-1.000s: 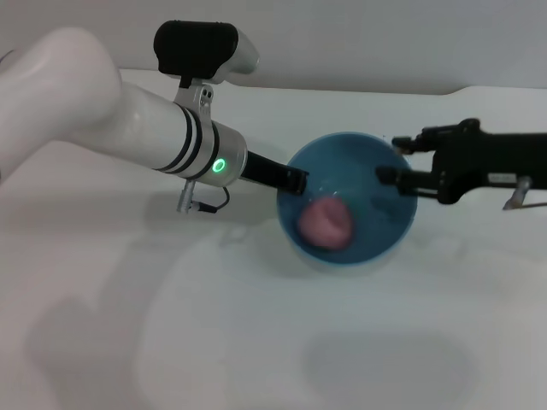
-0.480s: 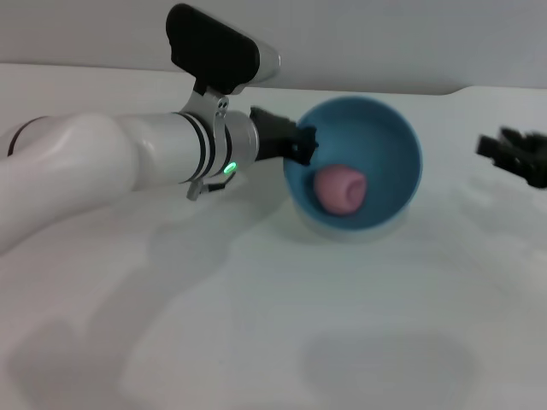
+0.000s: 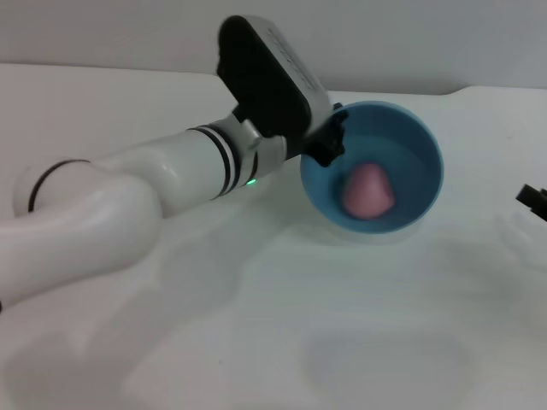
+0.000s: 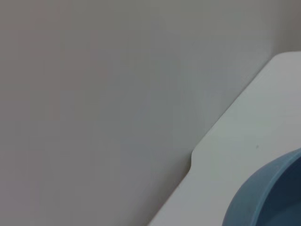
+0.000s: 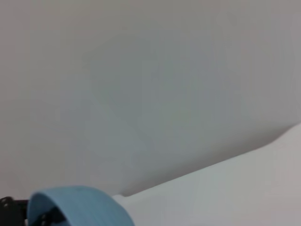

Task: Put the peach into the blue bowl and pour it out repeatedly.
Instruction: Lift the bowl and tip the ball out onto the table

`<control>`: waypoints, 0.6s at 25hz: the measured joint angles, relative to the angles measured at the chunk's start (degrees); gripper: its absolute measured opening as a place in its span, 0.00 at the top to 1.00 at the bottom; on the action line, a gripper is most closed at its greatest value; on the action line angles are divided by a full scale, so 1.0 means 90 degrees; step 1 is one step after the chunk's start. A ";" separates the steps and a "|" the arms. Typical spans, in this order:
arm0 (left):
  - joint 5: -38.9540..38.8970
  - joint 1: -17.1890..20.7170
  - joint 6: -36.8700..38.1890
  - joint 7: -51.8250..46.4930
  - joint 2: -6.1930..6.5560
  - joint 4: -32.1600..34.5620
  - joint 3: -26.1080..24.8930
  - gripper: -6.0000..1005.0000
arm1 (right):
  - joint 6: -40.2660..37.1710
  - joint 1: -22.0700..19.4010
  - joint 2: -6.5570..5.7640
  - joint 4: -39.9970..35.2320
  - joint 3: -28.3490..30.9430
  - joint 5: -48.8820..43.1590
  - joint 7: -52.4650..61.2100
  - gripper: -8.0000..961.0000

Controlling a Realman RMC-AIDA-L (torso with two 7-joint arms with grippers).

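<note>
My left gripper [image 3: 330, 142] is shut on the left rim of the blue bowl [image 3: 416, 145] and holds it tilted, with its opening turned toward the head camera. The pink peach [image 3: 367, 190] lies inside the bowl against its lower wall. Part of the bowl's rim also shows in the left wrist view [image 4: 268, 193] and in the right wrist view [image 5: 80, 207]. My right gripper [image 3: 532, 197] shows only as a dark sliver at the far right edge, well apart from the bowl.
The white table [image 3: 282, 333] spreads in front of and below the bowl. Its back edge [image 3: 479, 88] meets a grey wall behind.
My left arm has swung right and rolled, tilting the bowl more steeply with the peach still inside. My right gripper has drawn back from the bowl to the right edge.
</note>
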 joint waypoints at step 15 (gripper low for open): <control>0.0999 0.0261 -0.3024 0.2312 -0.0045 -0.0491 0.1637 0.99 | 0.0032 -0.0159 0.0022 0.0507 0.0194 0.0152 -0.0014 0.49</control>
